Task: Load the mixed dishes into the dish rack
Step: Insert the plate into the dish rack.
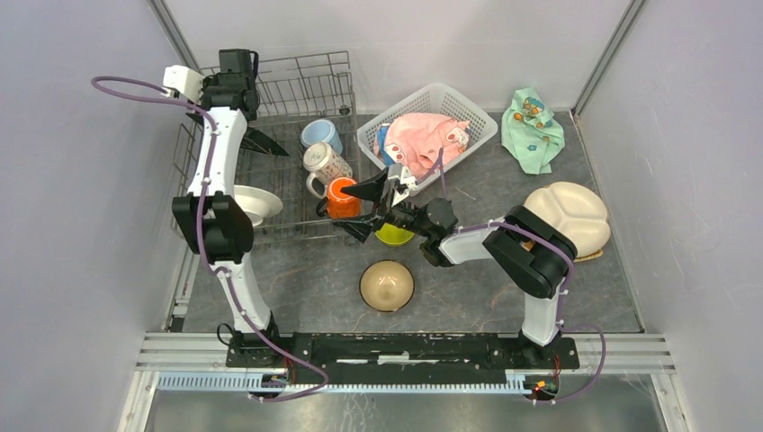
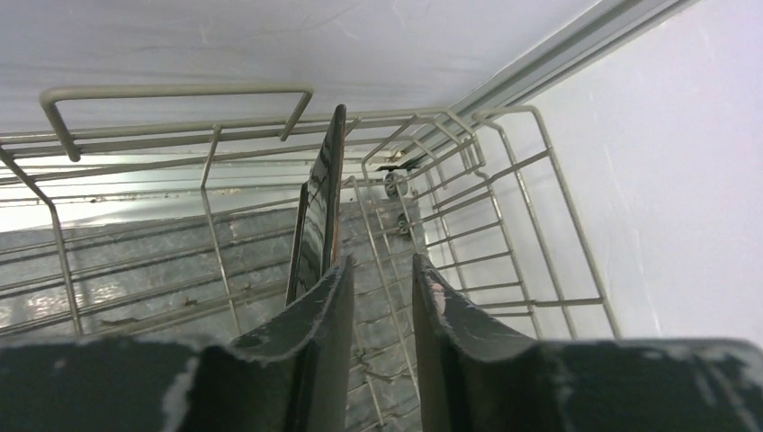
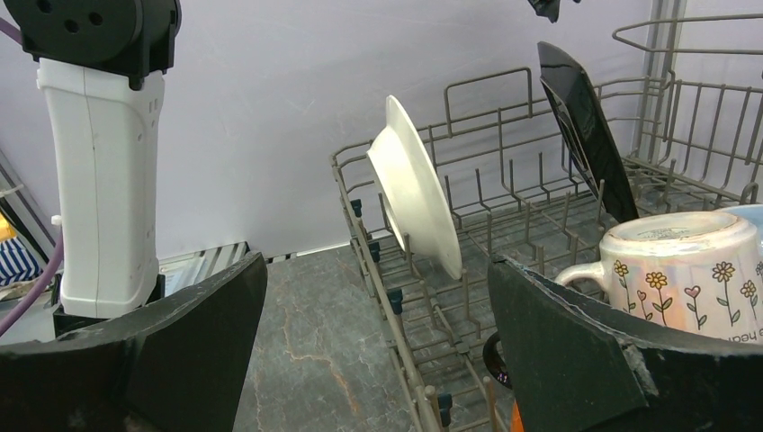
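Note:
The grey wire dish rack (image 1: 297,85) stands at the back left. In it are a dark square plate (image 2: 319,216) on edge, a white plate (image 1: 252,202), a light-blue mug (image 1: 321,135), a white patterned mug (image 1: 326,165) and an orange mug (image 1: 342,196). My left gripper (image 2: 382,265) is above the rack, slightly open and empty, behind and to the left of the dark plate. My right gripper (image 1: 360,209) is wide open and empty at the rack's near right corner, beside the orange mug. A lime-green bowl (image 1: 394,234) lies under the right arm. A tan bowl (image 1: 387,285) sits on the table in front.
A cream divided plate (image 1: 569,216) lies upside down at the right. A white lattice basket (image 1: 468,112) holds a pink cloth (image 1: 423,135). A mint-green cloth (image 1: 533,126) lies at the back right. The right wrist view shows the white plate (image 3: 414,193) and the patterned mug (image 3: 684,270).

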Robot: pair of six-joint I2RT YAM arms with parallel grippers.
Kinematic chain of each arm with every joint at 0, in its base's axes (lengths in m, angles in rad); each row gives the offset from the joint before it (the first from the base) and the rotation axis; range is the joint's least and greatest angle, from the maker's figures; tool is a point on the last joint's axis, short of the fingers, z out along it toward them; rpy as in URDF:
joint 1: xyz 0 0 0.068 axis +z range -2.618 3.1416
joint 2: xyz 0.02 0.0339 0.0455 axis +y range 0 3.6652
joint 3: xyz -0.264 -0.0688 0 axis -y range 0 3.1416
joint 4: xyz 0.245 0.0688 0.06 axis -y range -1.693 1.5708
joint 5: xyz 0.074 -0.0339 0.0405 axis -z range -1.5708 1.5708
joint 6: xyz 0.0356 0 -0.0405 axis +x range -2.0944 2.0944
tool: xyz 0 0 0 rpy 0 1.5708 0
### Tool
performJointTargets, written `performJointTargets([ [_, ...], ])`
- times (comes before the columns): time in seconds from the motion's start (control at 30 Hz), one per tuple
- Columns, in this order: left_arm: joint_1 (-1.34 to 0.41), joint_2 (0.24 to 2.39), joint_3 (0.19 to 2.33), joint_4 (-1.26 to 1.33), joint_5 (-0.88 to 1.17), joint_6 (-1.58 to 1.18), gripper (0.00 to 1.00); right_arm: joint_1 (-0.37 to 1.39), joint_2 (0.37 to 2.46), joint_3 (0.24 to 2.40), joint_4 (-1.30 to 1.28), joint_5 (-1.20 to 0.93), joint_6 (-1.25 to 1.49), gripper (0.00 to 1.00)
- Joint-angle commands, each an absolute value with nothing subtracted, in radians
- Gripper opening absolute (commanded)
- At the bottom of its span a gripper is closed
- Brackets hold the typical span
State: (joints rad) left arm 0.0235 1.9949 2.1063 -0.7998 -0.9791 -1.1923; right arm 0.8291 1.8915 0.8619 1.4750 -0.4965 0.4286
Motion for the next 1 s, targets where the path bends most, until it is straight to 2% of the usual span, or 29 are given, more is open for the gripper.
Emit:
performJointTargets([
  [0.0, 0.031, 1.979, 2.121, -0.686, -1.025, -1.171, 0.40, 0.825, 1.896, 0.870, 1.932, -0.505, 0.408, 0.98],
  [0.13, 0.032, 1.973, 2.117, -0.628, -1.010, -1.062, 0.55, 0.823, 1.891, 0.870, 1.916, -0.505, 0.406, 0.98],
  [0.3, 0.032, 1.929, 2.085, -0.520, -1.012, -0.800, 0.78, 0.823, 1.878, 0.873, 1.852, -0.496, 0.419, 0.98],
  [0.5, 0.032, 1.828, 1.958, -0.361, -0.959, -0.457, 0.91, 0.821, 1.824, 0.894, 1.660, -0.464, 0.416, 0.98],
  [0.57, 0.033, 1.798, 1.919, -0.323, -0.896, -0.381, 0.99, 0.822, 1.801, 0.892, 1.614, -0.451, 0.402, 0.98],
  [0.67, 0.039, 1.723, 1.801, -0.205, -0.754, -0.322, 1.00, 0.822, 1.768, 0.877, 1.582, -0.436, 0.380, 0.98],
  [0.77, 0.087, 1.639, 1.686, -0.158, -0.446, -0.355, 1.00, 0.822, 1.726, 0.854, 1.535, -0.421, 0.365, 0.98],
  [0.9, 0.238, 1.604, 1.623, -0.196, -0.060, -0.489, 1.00, 0.822, 1.661, 0.815, 1.451, -0.414, 0.321, 0.98],
  [0.97, 0.270, 1.615, 1.633, -0.249, 0.021, -0.469, 1.00, 0.822, 1.621, 0.801, 1.381, -0.410, 0.274, 0.98],
])
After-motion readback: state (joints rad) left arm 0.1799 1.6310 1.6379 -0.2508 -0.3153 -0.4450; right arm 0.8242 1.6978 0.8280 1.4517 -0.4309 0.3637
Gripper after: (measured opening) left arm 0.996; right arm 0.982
